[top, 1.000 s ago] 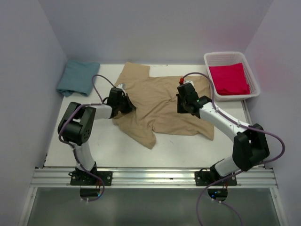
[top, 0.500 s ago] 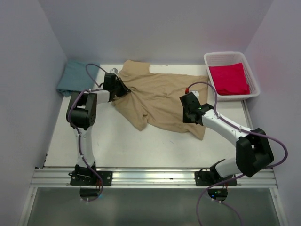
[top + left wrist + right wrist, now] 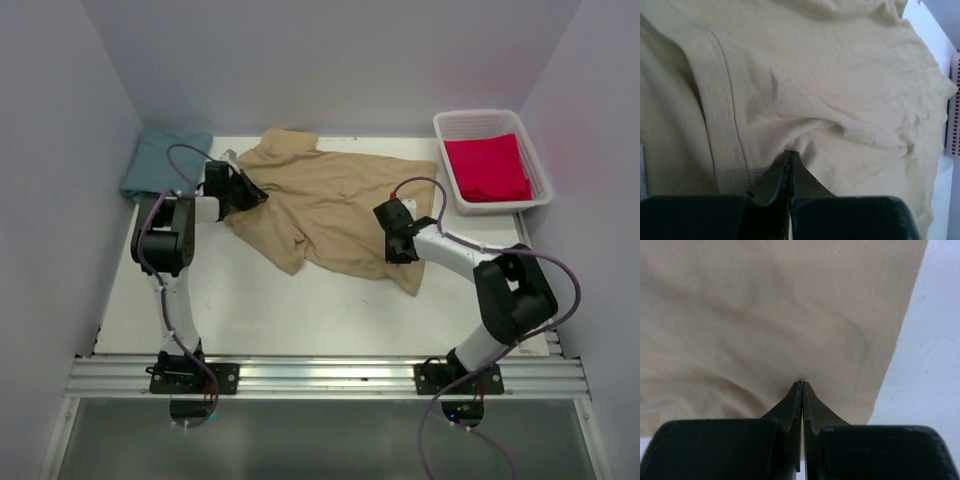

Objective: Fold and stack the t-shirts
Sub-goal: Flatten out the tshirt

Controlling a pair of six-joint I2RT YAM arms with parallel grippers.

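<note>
The tan t-shirt (image 3: 330, 205) lies spread across the middle of the table. My left gripper (image 3: 250, 192) is shut on its left edge near a stitched hem; in the left wrist view the tan cloth (image 3: 840, 75) bunches at the closed tips (image 3: 791, 153). My right gripper (image 3: 391, 226) is shut over the shirt's right part; in the right wrist view the closed tips (image 3: 801, 384) are over the cloth (image 3: 765, 315) next to a hem. The teal t-shirt (image 3: 165, 165) lies folded at the back left. The red-pink t-shirt (image 3: 487, 168) lies folded in the basket.
The white slatted basket (image 3: 482, 119) stands at the back right corner. Walls close the table on the left, back and right. Bare white table (image 3: 260, 300) shows in front of the tan shirt. Purple cables loop over both arms.
The left gripper has moved left and drawn the tan shirt with it toward the back left; the right gripper has moved slightly right and toward the front. The shirt now lies more gathered and less spread out.
</note>
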